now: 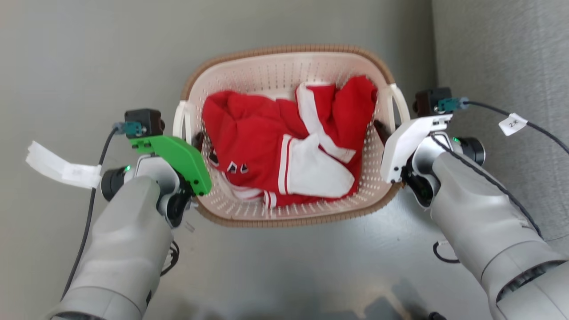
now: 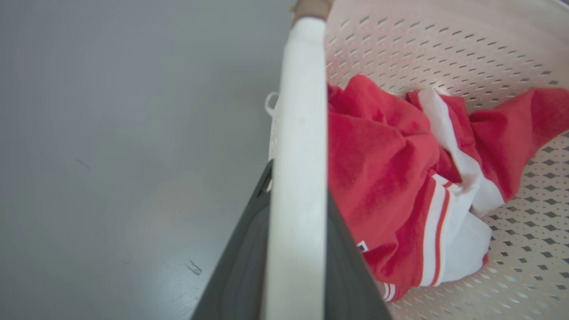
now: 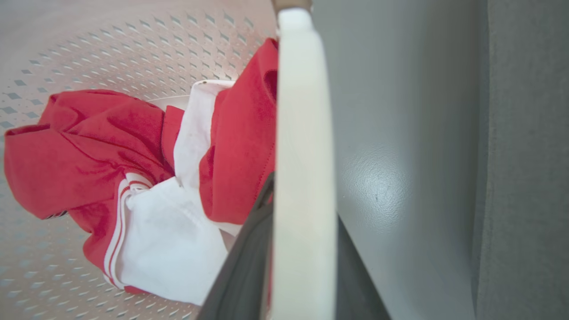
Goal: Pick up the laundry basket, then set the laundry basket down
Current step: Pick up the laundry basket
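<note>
1. Nearest the lens in the head view, the left forearm (image 1: 120,249) fills the lower left of the frame and the right forearm (image 1: 484,213) the lower right, both reaching up toward the middle.
2. The laundry basket (image 1: 284,60) sits in the middle of the frame between them, over the grey floor (image 1: 89,58), with a red and white garment (image 1: 284,146) bunched inside.
3. The left gripper (image 1: 190,135) pinches the left handle (image 1: 179,119). In the left wrist view its dark fingers (image 2: 242,266) press on either side of the white bar.
4. The right gripper (image 1: 387,129) pinches the right handle (image 1: 398,104) in the same way, its fingers (image 3: 242,266) flanking the bar.
5. The step in hand looks like the pick-up, with both grips made. I cannot tell whether the base has left the floor.
6. The next move calls for both arms to travel level and together, so the load does not tip.
7. Bare floor lies open at the left and bottom of the frame. A darker grey textured surface (image 1: 502,58) borders the right edge near the right handle, so there is less room there.
</note>
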